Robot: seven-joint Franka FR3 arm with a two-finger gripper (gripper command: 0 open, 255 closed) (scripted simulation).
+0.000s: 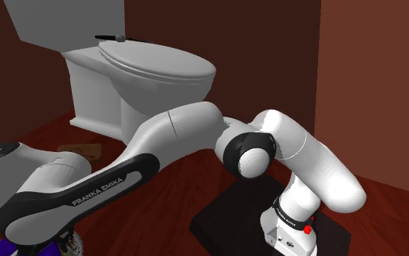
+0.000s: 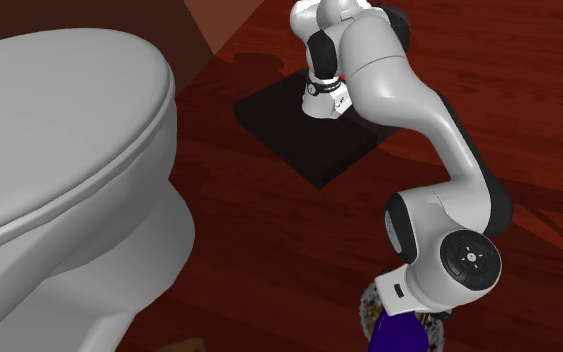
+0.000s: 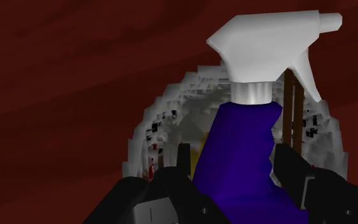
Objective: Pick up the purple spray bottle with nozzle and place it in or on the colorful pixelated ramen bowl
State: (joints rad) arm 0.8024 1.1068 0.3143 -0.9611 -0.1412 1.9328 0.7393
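I see the black two-finger hand (image 3: 234,167) clamped on the purple spray bottle with white trigger nozzle (image 3: 238,137). The bottle's body sits between the fingers, its nozzle beyond them, over the grey-white pixelated bowl (image 3: 161,130).

1. Smooth white rounded arm (image 1: 188,127) with glossy black joint bands.
2. White "FRANKA EMIKA" lettering (image 1: 97,188) on one black band.
3. Small red dot (image 1: 308,229) near the base.
4. Blocky black fingers (image 3: 290,167).

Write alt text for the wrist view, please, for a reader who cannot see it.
The black gripper clasps a purple spray bottle with a white trigger nozzle. Beyond it lies a pale, pixelated bowl on a dark red floor.
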